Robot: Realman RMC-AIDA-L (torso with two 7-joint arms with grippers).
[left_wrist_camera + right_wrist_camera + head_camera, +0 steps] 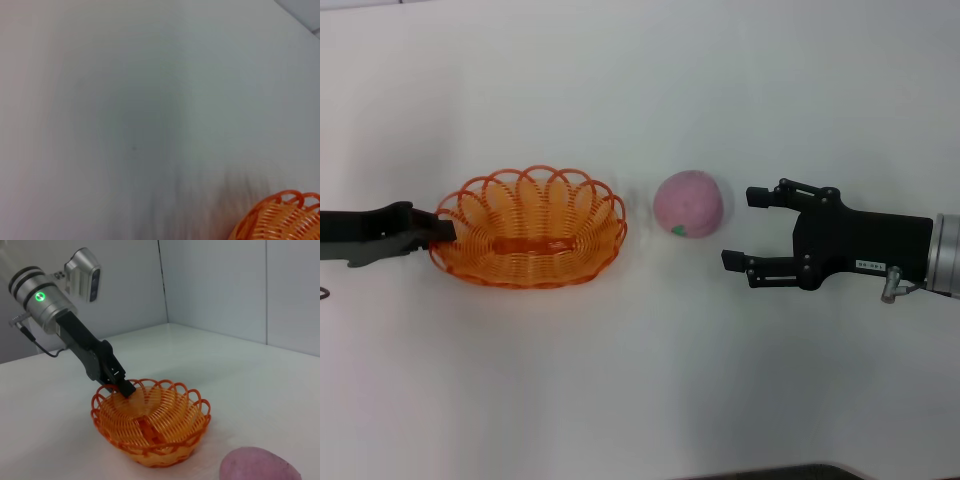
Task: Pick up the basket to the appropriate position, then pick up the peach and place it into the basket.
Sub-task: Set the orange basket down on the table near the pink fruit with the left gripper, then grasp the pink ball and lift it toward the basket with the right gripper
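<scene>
The orange wire basket (582, 187) sits on the white table left of centre, also seen in the left wrist view (280, 220) and the right wrist view (199, 407). My left gripper (442, 232) comes in from the left, its fingers (122, 385) pinched on the basket's left rim. The pink peach (690, 203) lies on the table just right of the basket, with its green leaf mark toward the front; its top shows in the right wrist view (260, 469). My right gripper (738, 228) is open a short way right of the peach, not touching it.
The white table (640, 380) spreads all around the basket and the peach. Grey walls (215, 285) meet in a corner behind the table in the right wrist view.
</scene>
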